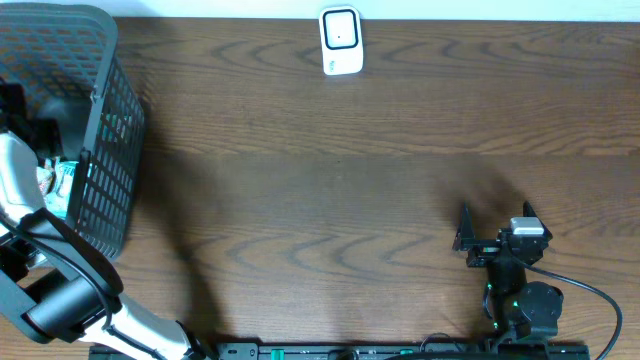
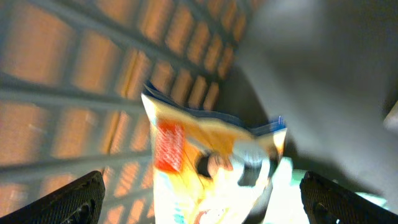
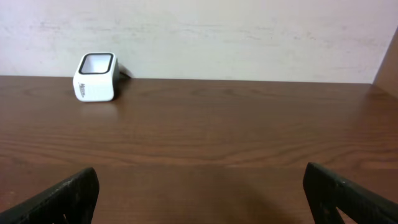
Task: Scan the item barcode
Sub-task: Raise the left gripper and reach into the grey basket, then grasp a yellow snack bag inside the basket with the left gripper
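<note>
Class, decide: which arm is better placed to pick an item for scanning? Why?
Left. The left tool hangs open inside the basket over a snack packet; the right tool sits far from it.

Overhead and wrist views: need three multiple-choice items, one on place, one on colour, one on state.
1. Where on the brown wooden table does the white box-shaped barcode scanner stand?
A. far edge
B. near edge
C. left edge

2. What are the main colours of the glossy plastic snack packet in the dark mesh basket?
A. green and black
B. orange and white
C. purple

3. What state is the right gripper in?
A. shut on the scanner
B. shut, empty
C. open, empty

Answers:
1 A: it sits by the wall on the table's far side.
2 B: the left wrist view shows an orange and white front.
3 C: its fingers stand wide apart over bare wood.
</note>
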You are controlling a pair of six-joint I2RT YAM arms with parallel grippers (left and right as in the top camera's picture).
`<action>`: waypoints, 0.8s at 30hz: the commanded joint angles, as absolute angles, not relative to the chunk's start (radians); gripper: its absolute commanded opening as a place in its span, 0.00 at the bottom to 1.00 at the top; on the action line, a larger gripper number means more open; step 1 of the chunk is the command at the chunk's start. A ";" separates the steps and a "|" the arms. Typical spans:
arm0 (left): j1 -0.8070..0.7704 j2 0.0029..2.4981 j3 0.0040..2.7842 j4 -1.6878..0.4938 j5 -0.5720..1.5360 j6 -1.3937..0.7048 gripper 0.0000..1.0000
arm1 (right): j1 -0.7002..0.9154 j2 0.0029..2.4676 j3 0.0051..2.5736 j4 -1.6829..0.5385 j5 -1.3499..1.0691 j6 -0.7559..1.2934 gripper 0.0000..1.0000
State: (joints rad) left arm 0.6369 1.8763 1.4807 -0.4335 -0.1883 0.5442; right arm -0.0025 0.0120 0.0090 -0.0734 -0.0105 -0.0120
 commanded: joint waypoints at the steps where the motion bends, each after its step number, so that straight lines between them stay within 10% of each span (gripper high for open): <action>1: 0.652 1.874 1.431 -0.397 -0.273 0.606 0.99 | 0.007 0.007 0.006 -0.075 -0.009 -0.023 0.99; 10: 0.712 1.874 1.415 -0.402 -0.204 0.515 0.96 | 0.007 0.007 0.005 -0.075 -0.009 -0.023 0.99; 16: 0.750 1.874 1.415 -0.429 -0.078 0.492 0.67 | 0.007 0.007 0.006 -0.075 -0.009 -0.023 0.99; 24: 0.776 1.874 1.408 -0.455 -0.051 0.462 0.63 | 0.007 0.007 0.006 -0.075 -0.009 -0.023 0.99</action>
State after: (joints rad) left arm 0.7628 1.8759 1.4166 -0.4423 -0.0975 0.4904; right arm -0.0025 0.0120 0.0090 -0.0734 -0.0105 -0.0120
